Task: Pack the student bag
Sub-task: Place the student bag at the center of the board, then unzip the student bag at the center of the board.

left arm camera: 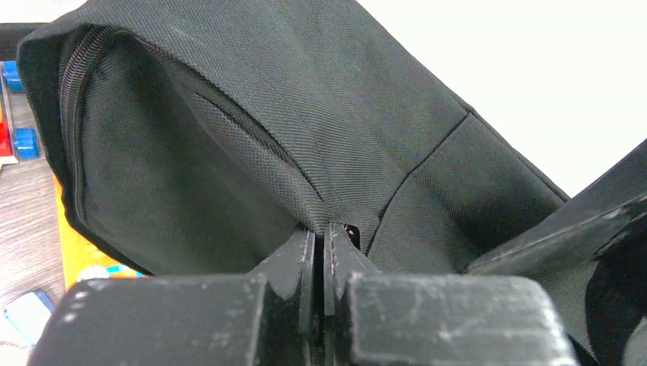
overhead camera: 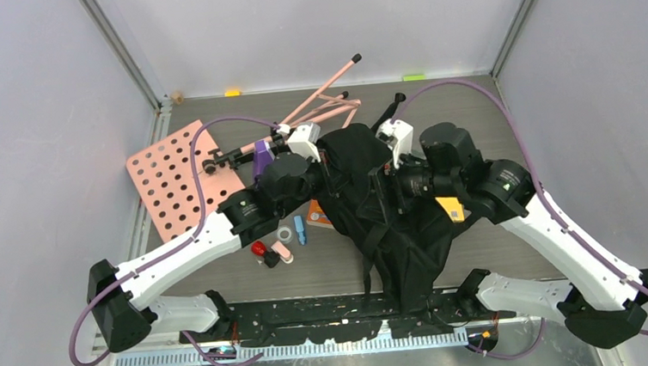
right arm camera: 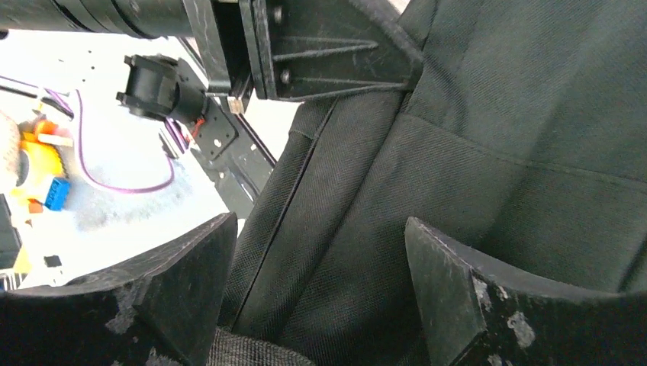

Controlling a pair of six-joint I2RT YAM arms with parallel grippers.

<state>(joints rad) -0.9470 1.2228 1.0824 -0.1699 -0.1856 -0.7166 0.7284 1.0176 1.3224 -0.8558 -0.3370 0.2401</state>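
The left end effector [left arm camera: 321, 242] is pressed together on a fold of the student bag [left arm camera: 229, 122] — black fabric pinched between its fingers. The right end effector [right arm camera: 319, 229] stands spread, with bag cloth lying in the gap, unclamped. The bag sits bunched at the middle of the surface [overhead camera: 480, 116] between both arms, trailing toward the near edge — a pink perforated board [overhead camera: 174, 180] lies to its left.

A pink pegboard [overhead camera: 174, 180] lies left on the table [overhead camera: 327, 273], pink rods [overhead camera: 329, 96] beyond it, an orange flat item [overhead camera: 317, 214] nearer.
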